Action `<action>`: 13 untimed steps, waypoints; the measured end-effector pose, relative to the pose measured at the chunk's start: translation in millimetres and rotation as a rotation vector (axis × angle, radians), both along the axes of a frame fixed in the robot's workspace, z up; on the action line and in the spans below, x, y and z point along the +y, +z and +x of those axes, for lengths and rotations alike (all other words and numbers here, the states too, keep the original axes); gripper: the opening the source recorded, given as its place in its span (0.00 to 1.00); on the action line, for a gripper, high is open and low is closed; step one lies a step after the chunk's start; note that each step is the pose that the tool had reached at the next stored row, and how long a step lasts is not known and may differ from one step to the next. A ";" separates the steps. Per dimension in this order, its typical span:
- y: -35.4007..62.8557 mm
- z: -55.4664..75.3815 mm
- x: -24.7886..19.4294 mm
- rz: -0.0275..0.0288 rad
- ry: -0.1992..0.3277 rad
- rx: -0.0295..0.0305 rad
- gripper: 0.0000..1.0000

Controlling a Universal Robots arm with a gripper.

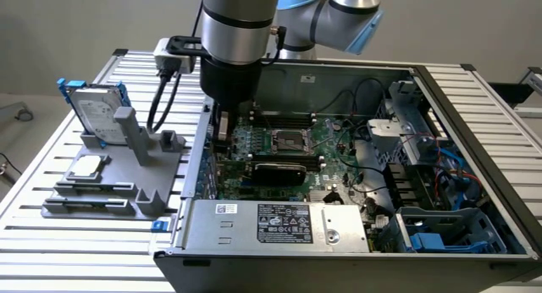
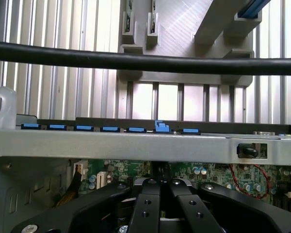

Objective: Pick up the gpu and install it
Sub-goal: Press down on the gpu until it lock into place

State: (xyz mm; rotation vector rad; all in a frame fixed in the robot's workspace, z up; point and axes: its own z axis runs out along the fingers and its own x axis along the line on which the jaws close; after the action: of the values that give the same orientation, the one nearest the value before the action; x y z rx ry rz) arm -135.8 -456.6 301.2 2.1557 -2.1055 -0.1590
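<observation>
Sitting in case (image 1: 474, 109) — gpu (image 1: 280, 173), motherboard (image 1: 292, 141)

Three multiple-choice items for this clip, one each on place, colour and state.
1. Where is the gripper?
A. inside the computer case
B. over the grey stand
C. off the table

2. The hard drive's rails are:
A. red
B. blue
C. yellow

3. The case is:
A. closed
B. open, panel off
C. upside down

Answers:
1. A, it reaches down into the case near the gpu, which is on the motherboard.
2. B, blue edges show at the drive's sides.
3. B, its insides are in view.
</observation>
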 end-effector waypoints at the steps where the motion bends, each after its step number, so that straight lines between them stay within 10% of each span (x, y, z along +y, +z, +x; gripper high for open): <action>1: 0.0 -0.4 0.0 0.0001 0.000 0.0005 0.11; 13: -0.1 -1.1 0.2 0.0001 0.000 0.0045 0.11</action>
State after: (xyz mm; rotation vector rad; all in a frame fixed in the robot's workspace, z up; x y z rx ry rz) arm -136.9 -456.4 301.1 2.1532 -2.1033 -0.1639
